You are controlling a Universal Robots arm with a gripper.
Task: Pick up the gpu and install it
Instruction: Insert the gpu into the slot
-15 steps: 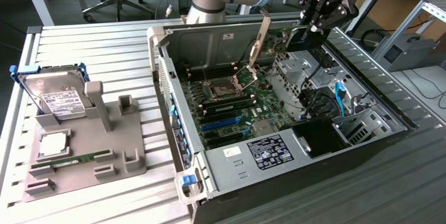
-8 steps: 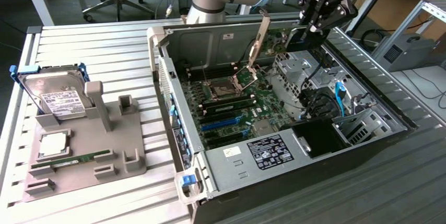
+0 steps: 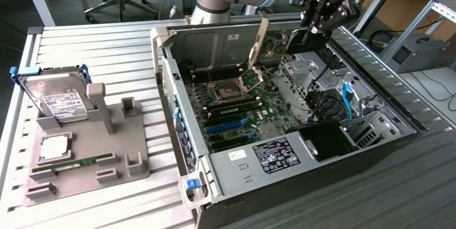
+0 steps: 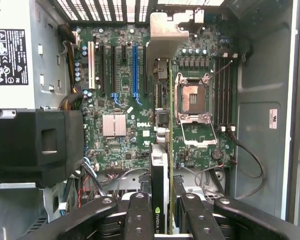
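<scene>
My gripper (image 3: 312, 30) hangs over the far end of the open computer case (image 3: 187, 149), shut on the gpu (image 3: 279, 41). The card is held on edge above the motherboard (image 3: 267, 98); its long silvery bracket (image 3: 261, 39) points down towards the board. In the wrist view the gpu (image 4: 160, 165) runs edge-on between the black fingers (image 4: 137, 215) of my gripper (image 4: 162, 210), with its bracket (image 4: 167, 30) at the far end. It floats above the board between the blue expansion slots (image 4: 135, 70) and the CPU socket (image 4: 192, 97), clear of both.
A grey fixture tray (image 3: 107, 149) at the exterior view's left holds a hard drive (image 3: 57, 93), a CPU (image 3: 55, 148) and a memory stick (image 3: 85, 162). Inside the case are a black shroud (image 4: 37, 145), cables (image 3: 347, 101) and drive bays.
</scene>
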